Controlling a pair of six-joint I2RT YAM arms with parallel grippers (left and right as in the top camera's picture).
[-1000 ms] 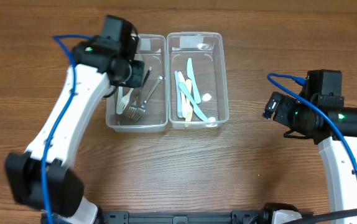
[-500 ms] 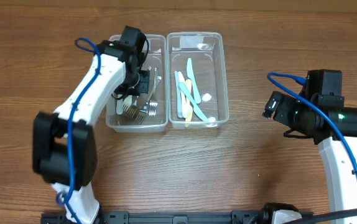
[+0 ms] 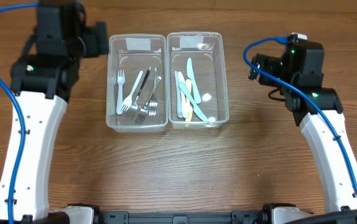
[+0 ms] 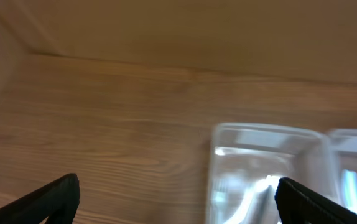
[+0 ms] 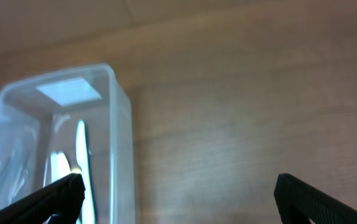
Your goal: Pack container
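Note:
Two clear plastic containers stand side by side at the back of the table. The left container (image 3: pixel 137 127) holds several metal and white forks (image 3: pixel 138 93). Several pastel knives (image 3: pixel 188 93) lie in the right container (image 3: pixel 224 81). My left gripper (image 3: pixel 101 38) hovers just left of the left container's back corner, open and empty. In the left wrist view its gripper (image 4: pixel 178 205) spans bare wood and the left container (image 4: pixel 265 168). My right gripper (image 3: pixel 255 65) hangs to the right of the right container, open and empty (image 5: pixel 181 202), with that container's wall (image 5: pixel 119 137) by its left finger.
Bare wooden table surrounds the containers on all sides. A white label (image 5: pixel 69 91) lies inside the right container's back end. Blue cables loop over both arms.
My left gripper has lifted out of the left container, opened and swung back to the far left. The forks stay inside. My right arm has moved toward the back, nearer the right container.

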